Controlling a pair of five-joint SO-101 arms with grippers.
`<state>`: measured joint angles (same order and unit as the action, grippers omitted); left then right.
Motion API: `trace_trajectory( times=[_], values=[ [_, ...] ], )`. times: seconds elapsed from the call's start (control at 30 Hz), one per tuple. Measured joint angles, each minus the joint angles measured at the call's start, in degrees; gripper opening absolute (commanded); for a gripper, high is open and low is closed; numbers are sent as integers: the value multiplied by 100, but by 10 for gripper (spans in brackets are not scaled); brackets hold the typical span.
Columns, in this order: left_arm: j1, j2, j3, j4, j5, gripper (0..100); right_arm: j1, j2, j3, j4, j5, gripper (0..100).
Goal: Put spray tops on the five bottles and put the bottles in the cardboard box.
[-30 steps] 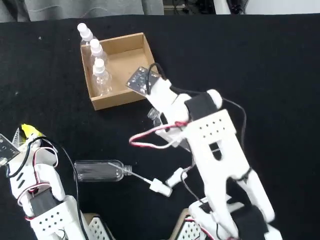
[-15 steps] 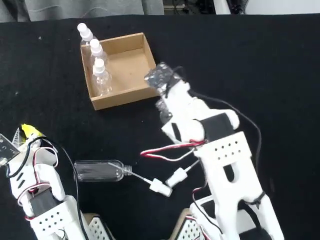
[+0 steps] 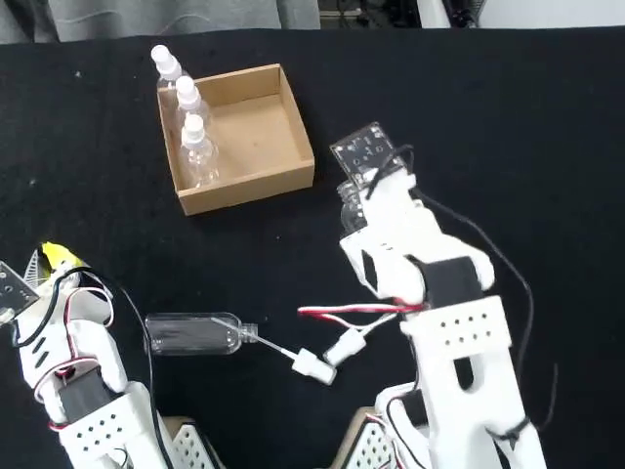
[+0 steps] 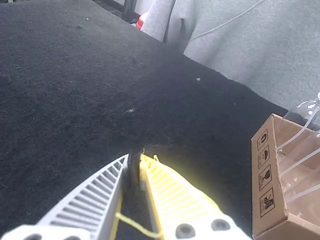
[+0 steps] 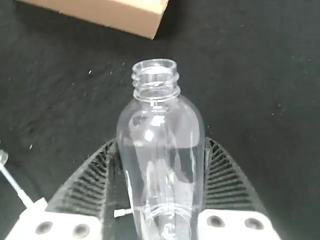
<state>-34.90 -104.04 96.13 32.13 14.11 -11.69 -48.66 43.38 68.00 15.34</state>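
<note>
My right gripper (image 5: 160, 146) is shut on a clear bottle (image 5: 159, 131) with an open, uncapped neck. In the high view this bottle (image 3: 349, 194) hangs to the right of the cardboard box (image 3: 291, 125), beneath the right arm's wrist. Three capped bottles (image 3: 194, 142) stand along the box's left wall. Another clear bottle (image 3: 193, 334) lies on the table; a thin tube runs from its neck to a white spray top (image 3: 313, 367). A second spray top (image 3: 344, 346) lies just beside it. My left gripper (image 4: 134, 163) is shut on nothing, low over the cloth at the table's left front (image 3: 51, 260).
Black cloth (image 3: 508, 127) covers the table. The box corner (image 5: 134, 20) lies just beyond the held bottle. From the left wrist the box's side (image 4: 267, 180) shows with the bottles (image 4: 306, 125) behind it. A grey cloth hangs past the far edge.
The right arm has swung to the right, away from the box's right wall, carrying the uncapped bottle. The left arm has not moved.
</note>
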Motion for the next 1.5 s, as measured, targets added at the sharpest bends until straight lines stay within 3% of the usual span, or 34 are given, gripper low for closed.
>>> trace_trajectory(
  times=[0.3,0.53,0.83,1.13,1.33,1.5],
  values=[
    [0,0,0,0,0,31,35,-343,545,-695,-378,113],
    [0,0,0,0,0,33,958,-360,791,-1319,-598,113],
    [9,0,-79,378,-44,33,1363,-360,1152,-1969,-1081,113],
    [782,0,-299,571,-1020,34,1503,-360,1310,-2242,-1248,113],
    [1248,0,-1020,1486,-1626,128,1503,-360,1319,-2330,-1248,113],
    [1697,0,-1538,2075,-1714,136,1503,-360,1319,-2330,-1248,113]
  ],
)
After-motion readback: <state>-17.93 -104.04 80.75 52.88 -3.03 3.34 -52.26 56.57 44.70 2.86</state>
